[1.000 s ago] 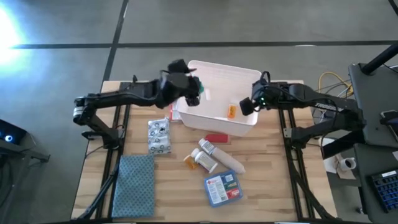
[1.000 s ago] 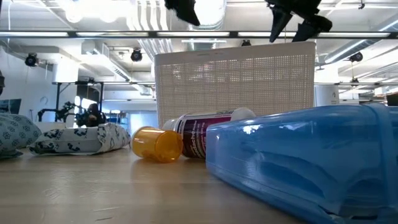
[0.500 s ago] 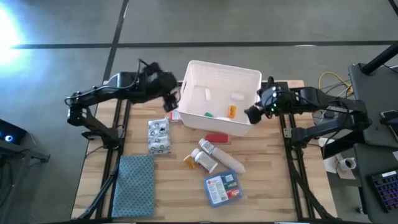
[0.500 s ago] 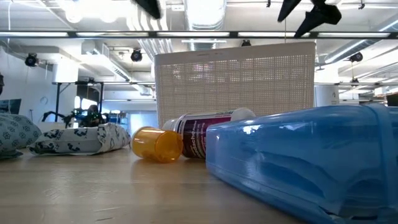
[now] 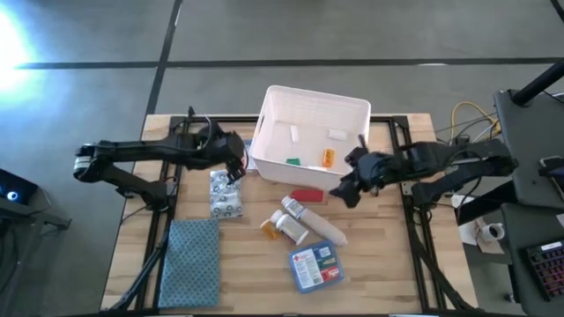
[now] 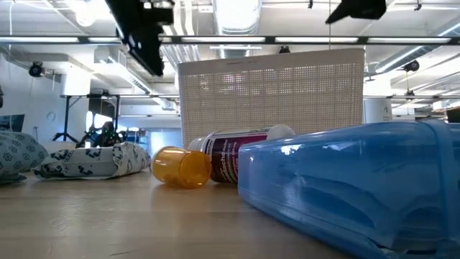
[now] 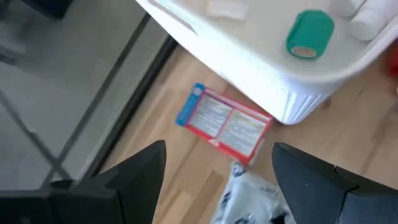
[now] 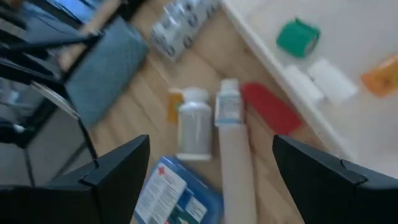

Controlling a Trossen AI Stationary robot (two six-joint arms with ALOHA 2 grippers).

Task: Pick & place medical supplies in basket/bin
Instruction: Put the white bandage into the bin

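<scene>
**Over the bin's near corners, both end effectors hang empty**

Inside the white bin (image 5: 310,104) at the far middle of the surface (image 5: 388,264) we've got a green roll (image 5: 293,161), an orange vial (image 5: 327,158) and a couple of small white items against the floor of it. Just outside its near wall lies the red tube (image 5: 306,195), flat on the wood. Nearer still, a white pill bottle (image 5: 293,209) and a long white tube (image 5: 319,227) lie side by side, with a second orange vial (image 5: 269,230) just beside them and the blue first-aid packet (image 5: 315,265) nearest the front edge. Tucked against the bin's left corner sits the red-white small box (image 7: 225,123), and beside that the patterned white packet (image 5: 225,191).

Left end effector (image 5: 236,164) hovers over that corner, above the small box, fingers spread apart, nothing between them. Right end effector (image 5: 350,189) hangs off the bin's near right corner, close to the red tube, jaws wide and carrying nothing.

Down at the front left, the blue-grey folded cloth (image 5: 190,261) lies flat, well apart from both arms.
</scene>
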